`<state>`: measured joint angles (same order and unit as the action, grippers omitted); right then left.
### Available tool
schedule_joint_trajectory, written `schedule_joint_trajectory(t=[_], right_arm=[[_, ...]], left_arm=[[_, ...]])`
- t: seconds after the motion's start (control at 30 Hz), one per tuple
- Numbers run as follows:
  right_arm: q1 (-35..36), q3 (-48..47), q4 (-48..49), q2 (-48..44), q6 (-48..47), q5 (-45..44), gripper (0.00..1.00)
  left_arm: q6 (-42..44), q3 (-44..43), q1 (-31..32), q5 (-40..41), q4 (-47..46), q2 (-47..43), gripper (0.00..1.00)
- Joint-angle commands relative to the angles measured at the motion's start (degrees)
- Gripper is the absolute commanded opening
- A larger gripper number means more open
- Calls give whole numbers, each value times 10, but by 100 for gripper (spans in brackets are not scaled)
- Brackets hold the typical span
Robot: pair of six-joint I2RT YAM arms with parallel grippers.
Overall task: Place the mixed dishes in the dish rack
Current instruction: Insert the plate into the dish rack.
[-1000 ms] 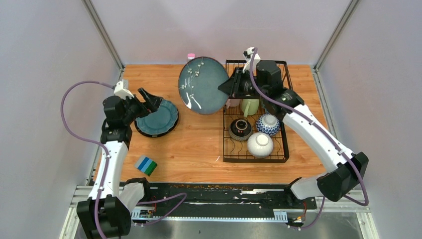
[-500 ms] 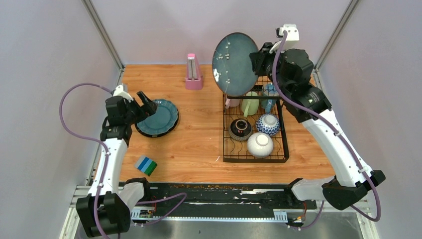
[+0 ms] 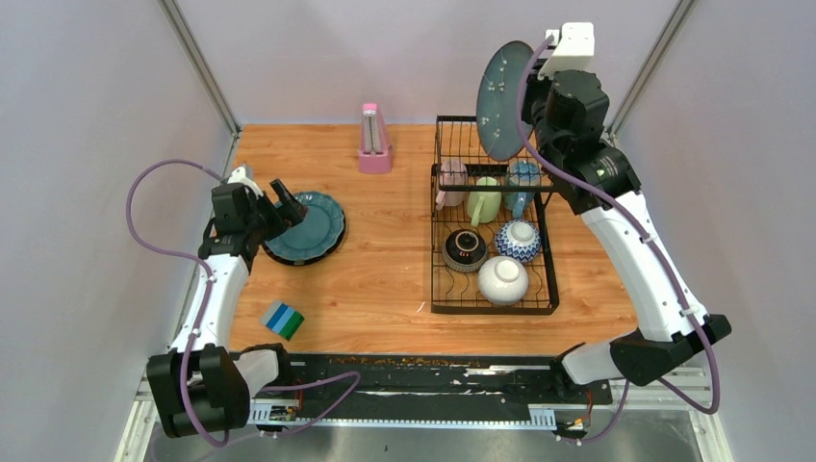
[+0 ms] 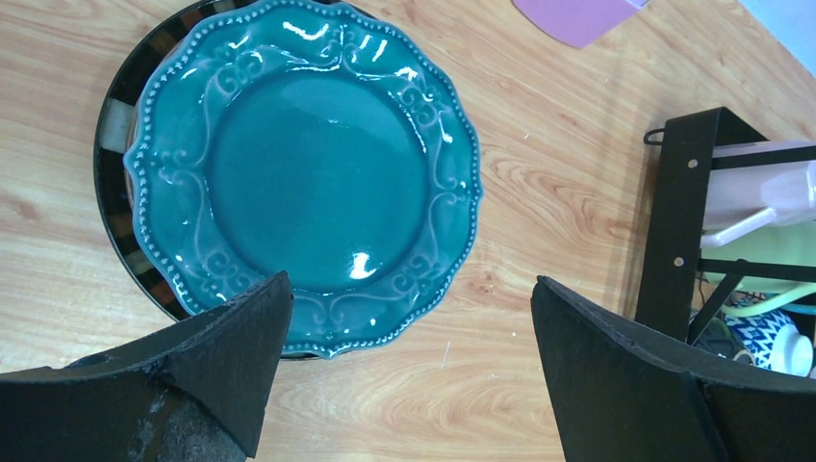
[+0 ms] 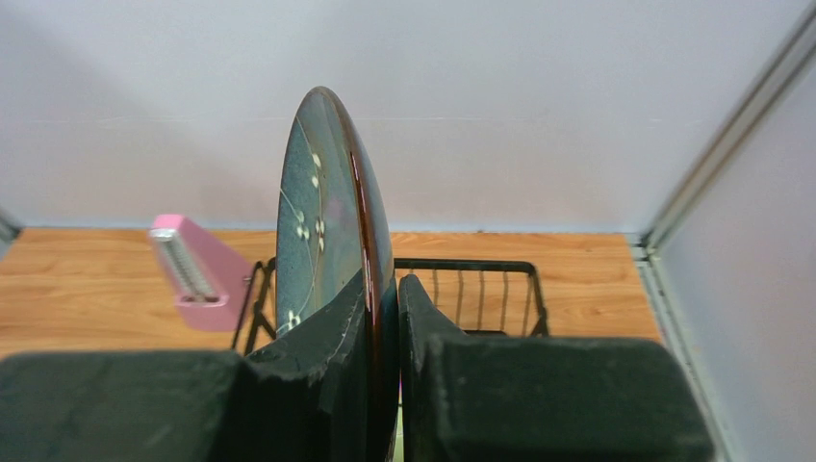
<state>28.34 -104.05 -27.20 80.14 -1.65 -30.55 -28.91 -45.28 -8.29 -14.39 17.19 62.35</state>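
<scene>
My right gripper (image 3: 537,108) is shut on the rim of a large blue-grey white-flecked plate (image 3: 502,101), held on edge high above the far end of the black wire dish rack (image 3: 433,260). In the right wrist view the plate (image 5: 318,212) stands upright between my fingers, with the rack (image 5: 462,265) below. My left gripper (image 3: 282,199) is open and empty over a teal embossed plate (image 4: 318,173) that lies on a darker plate (image 4: 117,192). The rack holds a pink mug (image 3: 450,179), a pale green mug (image 3: 484,203), a dark brown bowl (image 3: 465,248), a blue-patterned bowl (image 3: 518,241) and a white bowl (image 3: 502,280).
A pink metronome (image 3: 373,140) stands at the back, left of the rack. A blue-green striped block (image 3: 284,320) lies near the front left. Enclosure walls and posts close in the table on three sides. The rack corner (image 4: 683,212) shows in the left wrist view.
My right arm has carried the flecked plate up and to the right, turning it edge-on above the rack's far end. My left gripper has shifted slightly over the teal plate.
</scene>
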Motion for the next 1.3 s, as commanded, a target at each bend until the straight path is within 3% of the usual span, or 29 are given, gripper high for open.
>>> schedule_joint_trajectory(t=[0.0,0.33,0.83,1.07,1.27], right_arm=[[-27,-54,112,1,-71,-70,0],[-108,-37,116,8,-102,-45,0],[-118,28,109,25,-162,-22,0],[-127,38,108,28,-159,8,0],[-126,106,99,9,-144,24,0]], left_arm=[[18,-17,-3,19,-1,-2,100],[23,-2,-2,32,-5,-2,100],[31,1,-2,49,-4,7,100],[35,2,-2,53,-2,6,100],[38,5,-3,65,1,8,100]])
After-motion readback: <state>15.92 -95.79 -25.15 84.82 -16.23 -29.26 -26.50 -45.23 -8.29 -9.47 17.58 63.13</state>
